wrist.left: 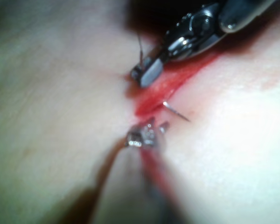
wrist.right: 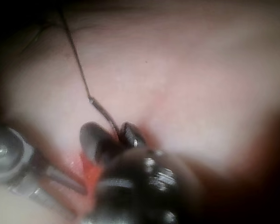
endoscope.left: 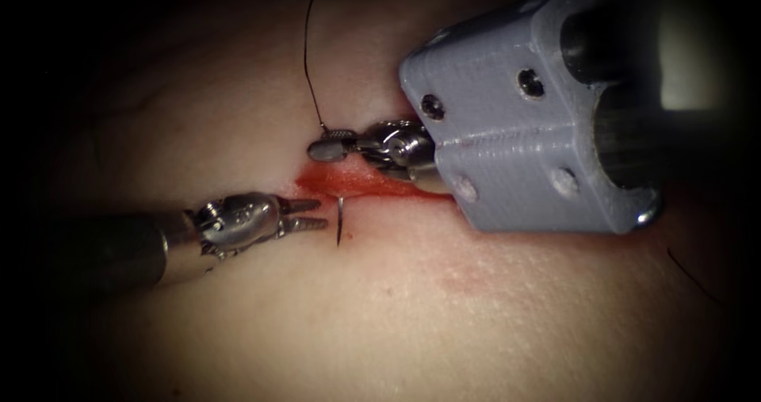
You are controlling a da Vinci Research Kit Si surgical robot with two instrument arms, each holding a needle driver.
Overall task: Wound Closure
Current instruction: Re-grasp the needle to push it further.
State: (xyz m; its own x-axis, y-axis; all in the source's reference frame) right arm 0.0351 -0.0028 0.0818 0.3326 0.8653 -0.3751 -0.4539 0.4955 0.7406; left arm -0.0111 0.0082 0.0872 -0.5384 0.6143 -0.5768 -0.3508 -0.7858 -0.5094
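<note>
The cut (endoscope.left: 361,183) lies across the tissue (endoscope.left: 412,315), wet with red fluid. My right tool (endoscope.left: 323,150) is above the cut's left end, jaws parted around the needle near its tail, where the thread (endoscope.left: 307,53) joins and rises away. The needle passes under the cut. Its tip (endoscope.left: 339,221) stands out of the tissue just below the cut. My left tool (endoscope.left: 314,215) is just left of that tip, jaws open and holding nothing. The left wrist view has the needle tip (wrist.left: 175,111) beside the left tool (wrist.left: 149,133). The right wrist view has the right tool (wrist.right: 115,136) on the needle and the thread (wrist.right: 77,60).
A loose strand of dark thread (endoscope.left: 694,273) lies on the tissue at the far right. The left tool's shaft (endoscope.left: 103,247) comes in low from the left. Red fluid (wrist.left: 161,91) pools along the cut.
</note>
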